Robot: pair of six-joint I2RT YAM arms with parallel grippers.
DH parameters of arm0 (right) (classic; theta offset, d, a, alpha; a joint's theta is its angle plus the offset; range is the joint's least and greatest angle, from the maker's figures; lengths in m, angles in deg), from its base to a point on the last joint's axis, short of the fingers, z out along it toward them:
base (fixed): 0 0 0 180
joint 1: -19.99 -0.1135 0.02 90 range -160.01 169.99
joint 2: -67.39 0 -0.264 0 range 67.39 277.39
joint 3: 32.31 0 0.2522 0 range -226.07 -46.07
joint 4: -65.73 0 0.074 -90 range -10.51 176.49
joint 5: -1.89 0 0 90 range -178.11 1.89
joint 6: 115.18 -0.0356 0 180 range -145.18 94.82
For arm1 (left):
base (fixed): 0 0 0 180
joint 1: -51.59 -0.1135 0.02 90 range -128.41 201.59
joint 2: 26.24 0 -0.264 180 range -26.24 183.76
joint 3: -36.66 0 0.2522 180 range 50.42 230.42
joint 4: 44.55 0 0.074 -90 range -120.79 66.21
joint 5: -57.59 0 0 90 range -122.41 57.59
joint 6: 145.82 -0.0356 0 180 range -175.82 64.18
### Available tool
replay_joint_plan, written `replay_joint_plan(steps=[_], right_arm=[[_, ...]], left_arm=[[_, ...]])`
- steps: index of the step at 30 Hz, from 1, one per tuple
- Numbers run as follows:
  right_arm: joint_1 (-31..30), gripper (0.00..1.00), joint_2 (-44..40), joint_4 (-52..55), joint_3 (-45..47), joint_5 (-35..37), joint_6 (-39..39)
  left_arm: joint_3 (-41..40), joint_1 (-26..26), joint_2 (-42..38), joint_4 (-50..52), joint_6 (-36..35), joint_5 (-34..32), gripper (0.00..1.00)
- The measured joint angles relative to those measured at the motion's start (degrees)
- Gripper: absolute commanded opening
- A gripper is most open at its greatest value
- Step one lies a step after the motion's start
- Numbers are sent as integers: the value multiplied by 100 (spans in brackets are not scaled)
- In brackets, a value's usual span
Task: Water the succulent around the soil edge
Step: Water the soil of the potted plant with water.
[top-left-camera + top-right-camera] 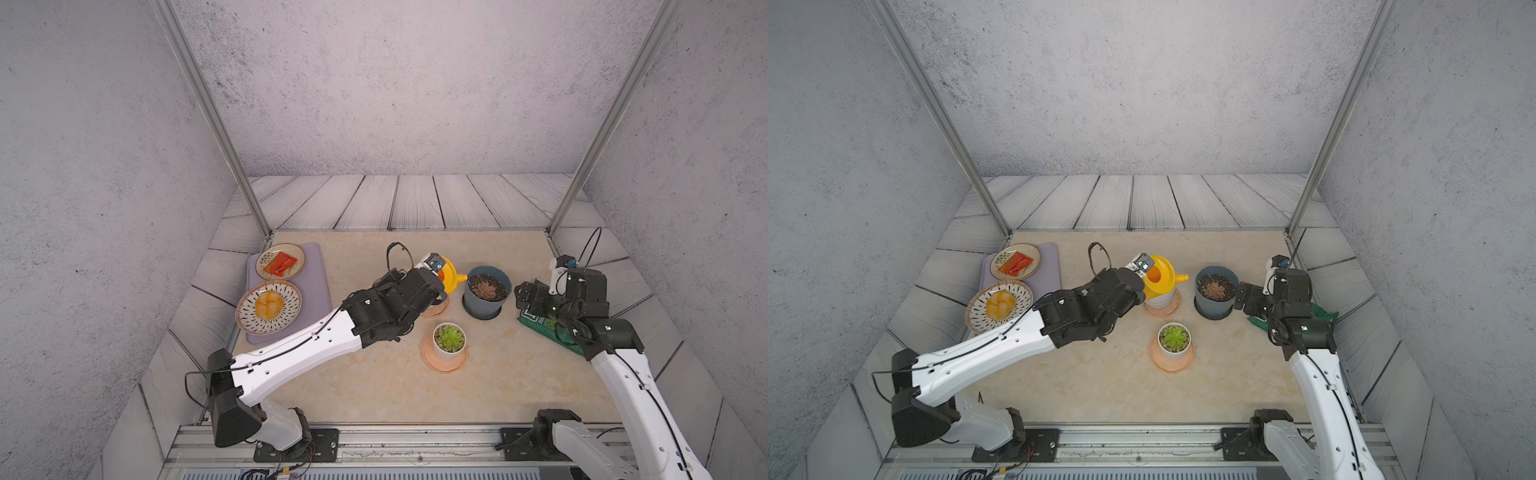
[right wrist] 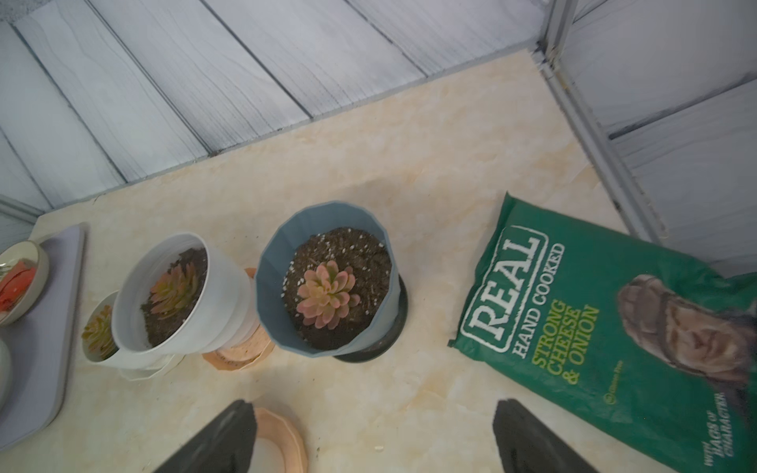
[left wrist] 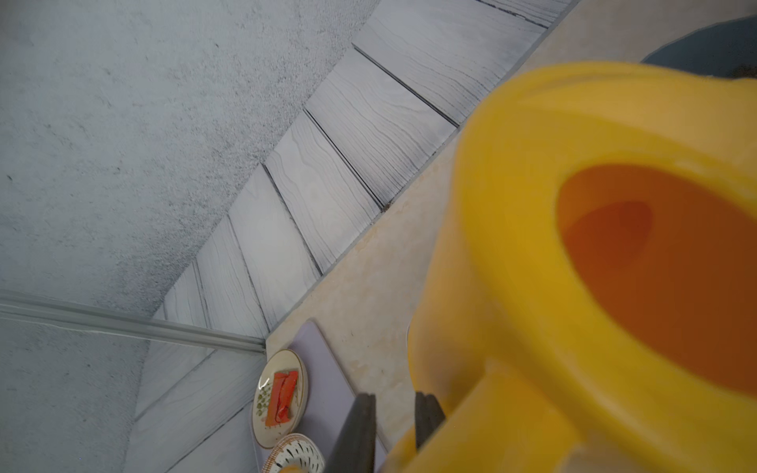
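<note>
Plastic makes the yellow watering can [image 1: 1160,277] stiff, probably light, sloshing if filled. Left gripper [image 3: 391,426] rightly clamps its handle [image 3: 512,426]; right gripper [image 2: 377,442] gapes empty.

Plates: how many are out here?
2, both on the purple mat: the plate with red strips at its far end, the patterned plate with a bun nearer. None looks hidden.
</note>
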Motion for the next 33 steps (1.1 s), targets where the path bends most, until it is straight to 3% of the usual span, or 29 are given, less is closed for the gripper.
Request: replay_joint_plan(steps=[6, 17, 33], right_arm=[[0, 94, 2, 94, 247, -409, 7], [-127, 92, 192, 229, 389, -684, 9], [-769, 92, 468, 267, 389, -481, 50]], left_arm=[[-833, 2, -682, 396, 807, 317, 0], [-992, 179, -820, 1403, 1620, 317, 0], [-151, 527, 337, 3005, 2312, -439, 0]])
